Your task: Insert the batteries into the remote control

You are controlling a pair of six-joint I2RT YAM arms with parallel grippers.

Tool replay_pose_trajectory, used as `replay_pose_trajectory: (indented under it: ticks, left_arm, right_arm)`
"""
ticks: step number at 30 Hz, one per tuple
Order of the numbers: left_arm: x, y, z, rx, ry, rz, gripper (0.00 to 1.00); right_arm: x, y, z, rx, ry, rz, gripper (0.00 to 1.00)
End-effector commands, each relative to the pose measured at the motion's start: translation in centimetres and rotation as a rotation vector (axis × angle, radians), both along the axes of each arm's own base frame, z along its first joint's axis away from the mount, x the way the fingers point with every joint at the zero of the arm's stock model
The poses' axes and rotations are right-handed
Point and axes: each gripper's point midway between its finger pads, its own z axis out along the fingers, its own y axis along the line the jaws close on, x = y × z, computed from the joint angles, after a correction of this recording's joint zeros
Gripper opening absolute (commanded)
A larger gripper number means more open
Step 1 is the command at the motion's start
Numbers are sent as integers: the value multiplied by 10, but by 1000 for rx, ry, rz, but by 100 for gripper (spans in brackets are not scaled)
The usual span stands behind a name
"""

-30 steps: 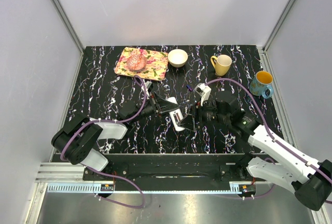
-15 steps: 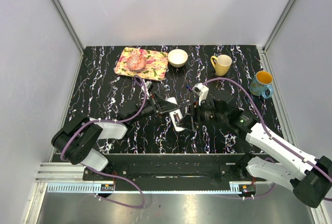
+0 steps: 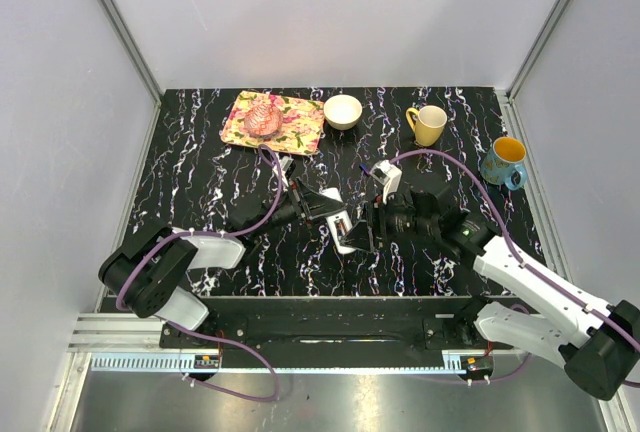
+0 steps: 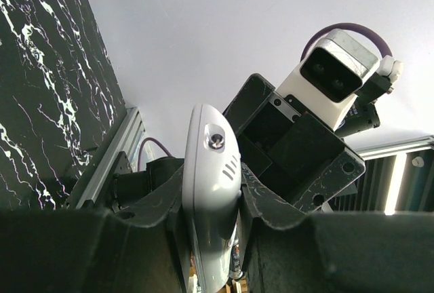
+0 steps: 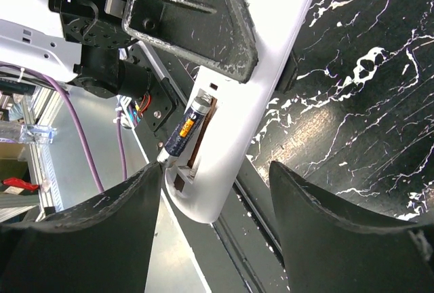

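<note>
— Black, white-veined surface (image 3: 200, 162) between pale walls, with both arms meeting near its middle. What has shifted in the last second?

— Very little. The right arm (image 3: 520, 272) has crept a touch leftward, closer to its partner. Nothing else has moved.

— And the remote control (image 3: 342, 230)?

— It is lifted off the surface, clamped across its body by the left end effector (image 4: 211, 211). That grip has stayed tight, with the slot side turned toward the right arm.

— The right end effector (image 5: 217, 205)?

— Its fingers (image 5: 102, 232) are spread wide, straddling the remote's rounded end and pinching nothing that I can see.

— Where is the battery (image 5: 184, 127)?

— It leans in the slot, one end tucked into the compartment and the other raised out, just at one fingertip. Whether they touch, I cannot tell.

— So what does that mean for the task?

— I judge the battery started but not seated. The small advance looks like lining up to press the raised end flat.

— Any writing?

— The battery has a dark blue wrapper with an orange band and pale lettering, too small to read. The remote's white shell shows no brand, only small slits and a round stud.
</note>
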Motion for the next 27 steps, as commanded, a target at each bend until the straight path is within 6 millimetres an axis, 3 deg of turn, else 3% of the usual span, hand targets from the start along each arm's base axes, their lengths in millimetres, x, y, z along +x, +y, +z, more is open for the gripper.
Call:
replay_pose_trajectory:
  ticks: [1,12,18,27]
  left_arm:
    - [-30,18,86,-270,-358,-14,0]
    - [-22,15,80,-260,-338,5,0]
    - [-19,16,79,-259,-336,24,0]
    - [-24,16,92,-284,-356,1,0]
  right_arm:
    - [5,-4,24,22,-56,-24,71]
    - [1,-9,35,20,-61,-32,72]
    - [6,-13,51,41,-83,-85,71]
    - [1,-9,35,16,-53,-31,72]
